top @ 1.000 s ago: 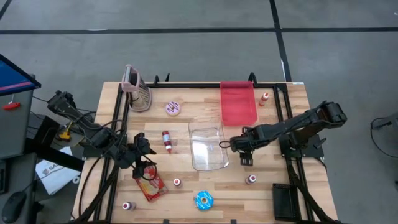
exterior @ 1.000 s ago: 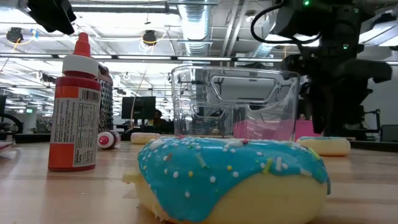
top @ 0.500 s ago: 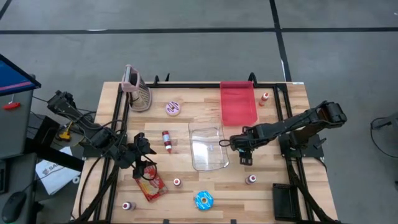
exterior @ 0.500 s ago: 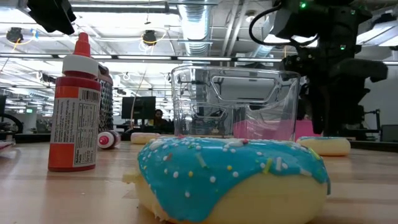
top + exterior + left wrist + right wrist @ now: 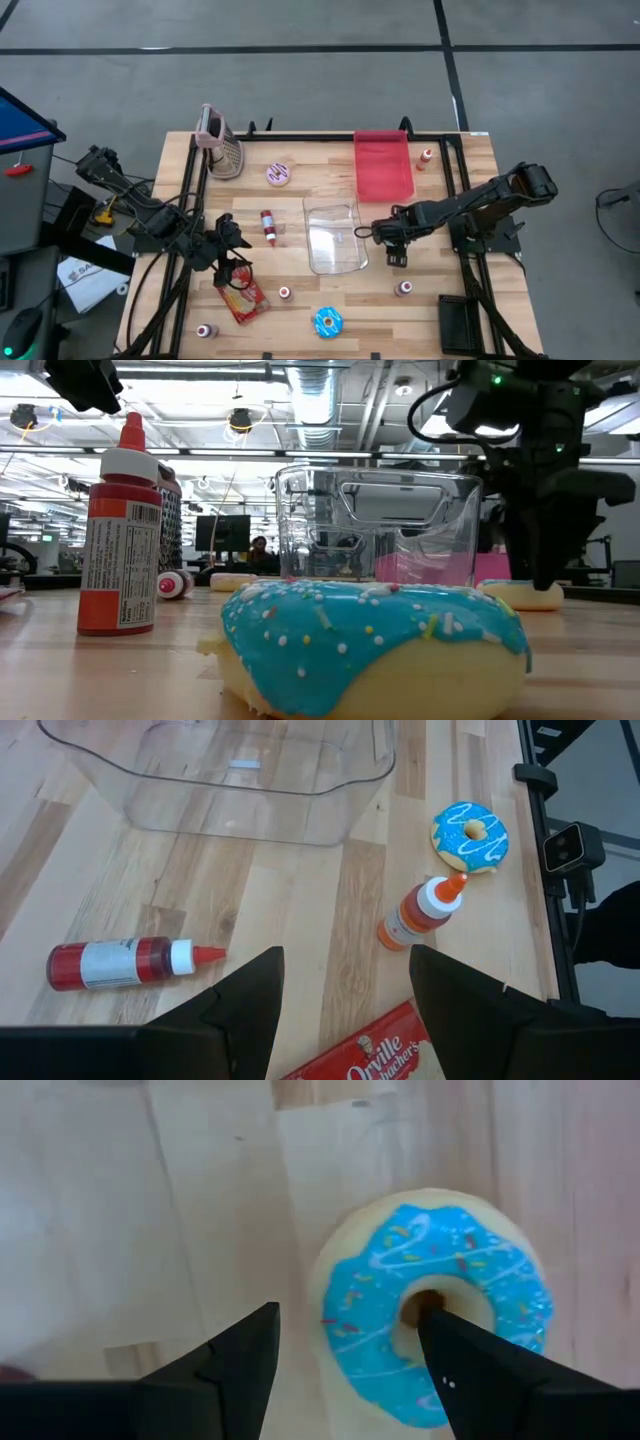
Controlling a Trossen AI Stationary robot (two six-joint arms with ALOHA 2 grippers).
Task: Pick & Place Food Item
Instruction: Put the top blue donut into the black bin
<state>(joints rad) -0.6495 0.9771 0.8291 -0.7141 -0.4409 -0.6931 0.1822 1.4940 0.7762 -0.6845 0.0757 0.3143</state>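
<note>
A blue-iced donut (image 5: 440, 1305) with sprinkles lies flat on the wooden table, to the right of a clear plastic container (image 5: 335, 238). My right gripper (image 5: 345, 1350) hangs open over it, pointing down. One finger (image 5: 480, 1370) stands over the donut's hole and the other (image 5: 235, 1370) over bare wood beside it. In the low view the same gripper (image 5: 545, 575) reaches down to this donut (image 5: 520, 596). A second blue donut (image 5: 327, 322) lies near the table's front edge. My left gripper (image 5: 232, 262) waits open above a popcorn bag (image 5: 240, 297) at the front left. My right gripper comes at the blue donut from above, one finger over its hole (image 5: 425, 1305). That finger hides the spot beneath it, so I cannot tell whether it touches the donut.
A pink donut (image 5: 279, 173), a grater (image 5: 215, 145) and a red bin (image 5: 383, 165) lie toward the far edge. One red bottle lies down (image 5: 268, 226). Small bottles stand at the front (image 5: 285, 293), front right (image 5: 404, 288) and front left (image 5: 207, 330).
My right gripper has dipped a little toward the donut and shifted slightly toward the table's right edge. Its fingers stand as wide apart as before.
</note>
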